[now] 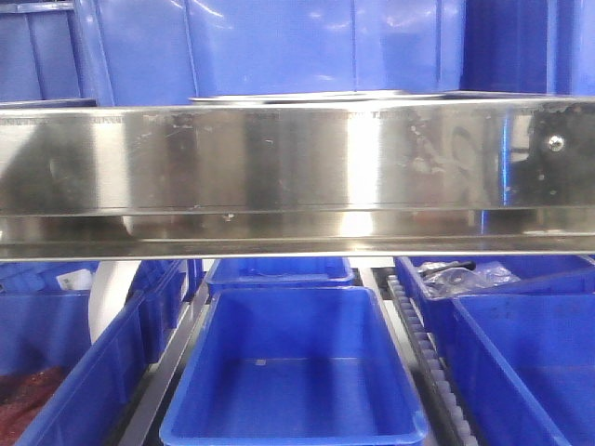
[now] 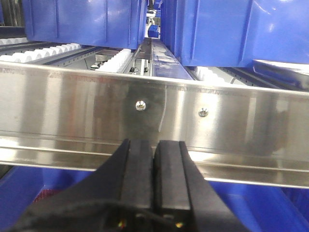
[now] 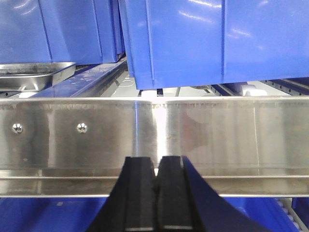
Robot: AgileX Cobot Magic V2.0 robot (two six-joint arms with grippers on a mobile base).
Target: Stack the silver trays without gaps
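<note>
Silver tray (image 3: pixel 34 73) beyond steel rail (image 3: pixel 217 130), up-left of closed right pincer (image 3: pixel 155 166)

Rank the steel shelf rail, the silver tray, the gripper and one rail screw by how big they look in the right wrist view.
1. steel shelf rail
2. right gripper, enlarged by nearness
3. silver tray, partly cut off
4. rail screw
</note>
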